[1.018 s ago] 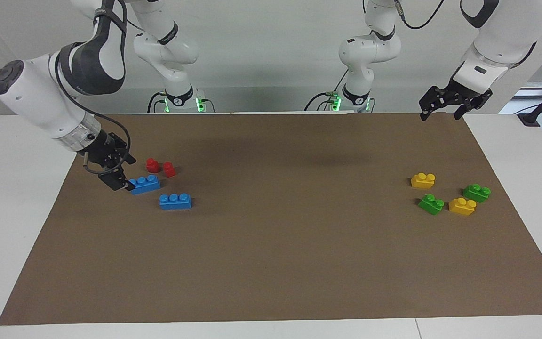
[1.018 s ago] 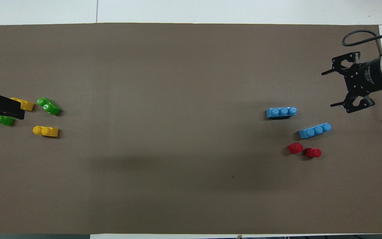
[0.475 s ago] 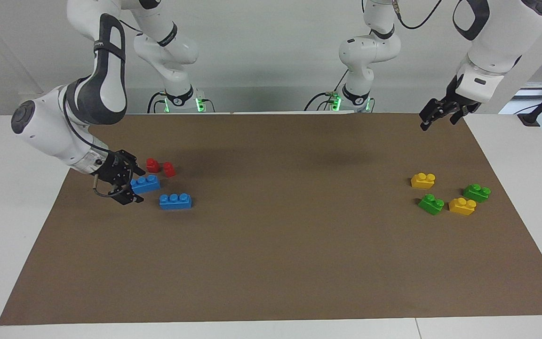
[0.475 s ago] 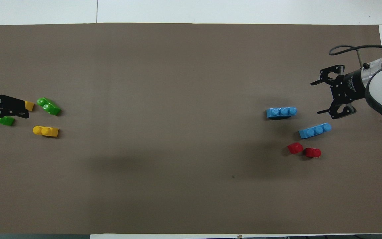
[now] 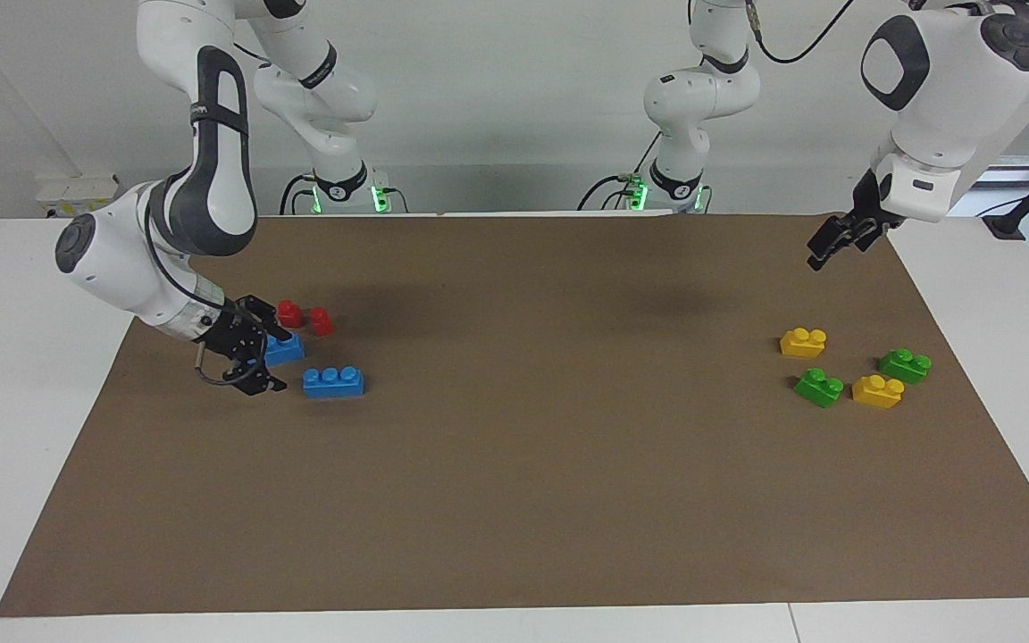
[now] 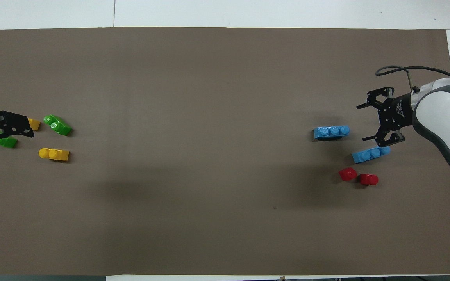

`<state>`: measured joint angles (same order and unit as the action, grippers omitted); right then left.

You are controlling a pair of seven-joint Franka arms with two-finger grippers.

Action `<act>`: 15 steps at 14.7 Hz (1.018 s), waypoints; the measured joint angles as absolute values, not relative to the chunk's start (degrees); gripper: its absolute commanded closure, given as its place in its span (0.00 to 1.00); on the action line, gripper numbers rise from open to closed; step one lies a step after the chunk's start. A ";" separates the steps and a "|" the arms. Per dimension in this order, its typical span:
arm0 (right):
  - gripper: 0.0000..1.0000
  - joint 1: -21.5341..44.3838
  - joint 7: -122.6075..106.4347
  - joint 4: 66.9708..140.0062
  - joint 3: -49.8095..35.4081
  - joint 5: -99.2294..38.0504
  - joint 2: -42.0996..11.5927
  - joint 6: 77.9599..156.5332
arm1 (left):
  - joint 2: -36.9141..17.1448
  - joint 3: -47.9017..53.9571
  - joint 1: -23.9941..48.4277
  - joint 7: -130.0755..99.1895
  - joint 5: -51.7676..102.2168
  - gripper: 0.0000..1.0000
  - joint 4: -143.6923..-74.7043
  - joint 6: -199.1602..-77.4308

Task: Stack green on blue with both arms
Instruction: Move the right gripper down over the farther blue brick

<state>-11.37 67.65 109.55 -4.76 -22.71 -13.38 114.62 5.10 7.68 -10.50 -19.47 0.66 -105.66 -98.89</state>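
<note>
Over blue brick (image 5: 285,349) | right gripper (image 5: 251,353) jaws wide, empty

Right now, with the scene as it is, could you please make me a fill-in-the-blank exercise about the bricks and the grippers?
1. The right gripper is ___ beside a blue brick.
2. The left gripper hangs in the air at the end where green bricks and ___ ones lie.
3. Near that blue brick lie two ___ bricks.
Missing words: open; yellow; red.
</note>
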 measured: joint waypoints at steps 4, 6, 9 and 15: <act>0.00 -11.32 67.65 110.83 -4.79 -22.91 -14.33 116.58 | 4.78 7.67 -11.24 -29.49 1.79 0.00 -108.93 -103.87; 0.00 -11.13 67.65 111.33 -4.80 -23.99 -15.21 117.99 | 3.72 7.67 -11.63 -31.47 1.91 0.00 -109.65 -104.64; 0.00 -10.50 67.65 112.14 -4.82 -24.35 -16.25 120.28 | 0.97 7.62 -12.07 -33.83 1.98 0.00 -109.95 -107.27; 0.00 -8.44 67.65 115.10 -4.87 -25.13 -16.68 125.70 | -5.67 7.60 -12.62 -38.11 2.03 0.00 -109.92 -114.61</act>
<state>-8.44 67.65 115.10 -4.87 -25.13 -16.68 125.70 -5.67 7.60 -12.62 -38.11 2.03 -109.92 -114.61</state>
